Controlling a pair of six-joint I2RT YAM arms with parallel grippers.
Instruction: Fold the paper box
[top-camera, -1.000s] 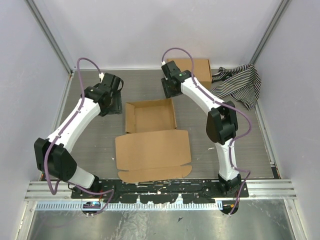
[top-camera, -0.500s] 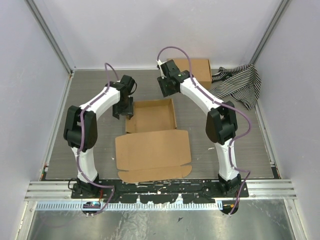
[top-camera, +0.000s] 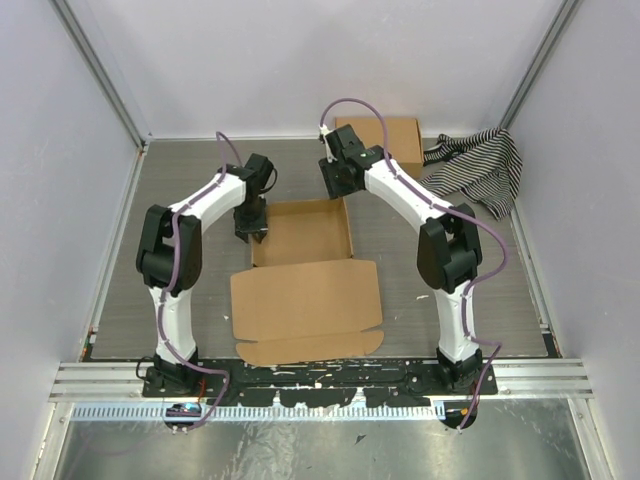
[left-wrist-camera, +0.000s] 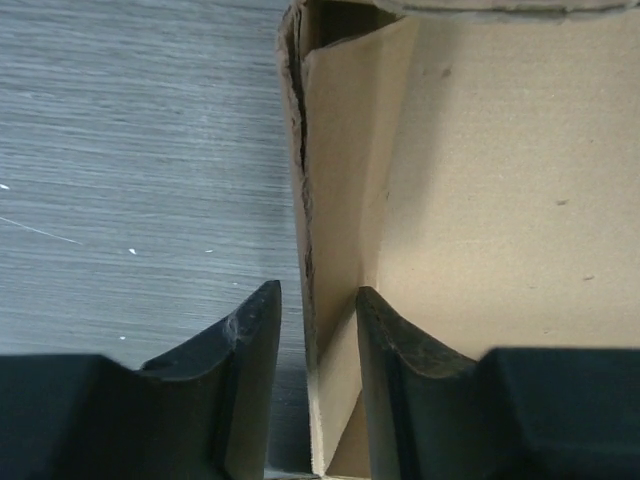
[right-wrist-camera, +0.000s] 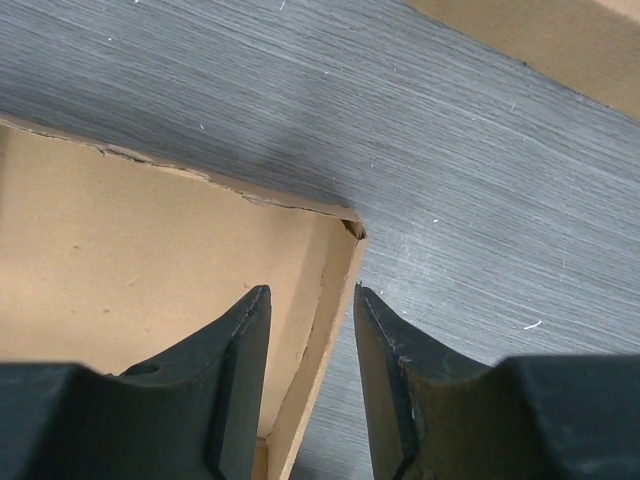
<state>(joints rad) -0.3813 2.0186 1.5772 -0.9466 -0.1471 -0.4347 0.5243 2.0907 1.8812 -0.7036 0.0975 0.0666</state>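
A wall of the paper box (top-camera: 305, 290) (lid lying flat) stands inside spread left gripper (left-wrist-camera: 318, 295); spread right gripper (right-wrist-camera: 312, 292) is above the box.

The raised walls of the plain brown corrugated cardboard paper box (top-camera: 300, 232) are the closest obstacles. The left pincer (left-wrist-camera: 315, 300) stands with fingers parted either side of the tray's left wall, with little room to spare. The right pincer (right-wrist-camera: 308, 300) hovers open above the right wall by the far corner. The tray's inside is open from above. The box's flat lid panel covers the near middle of the grey ribbed surface (top-camera: 500, 290). At far right, a closed brown cardboard box (top-camera: 390, 135) and a black-and-white striped cloth (top-camera: 480, 165) fill the corner. The strips of surface outside both arms lie bare.
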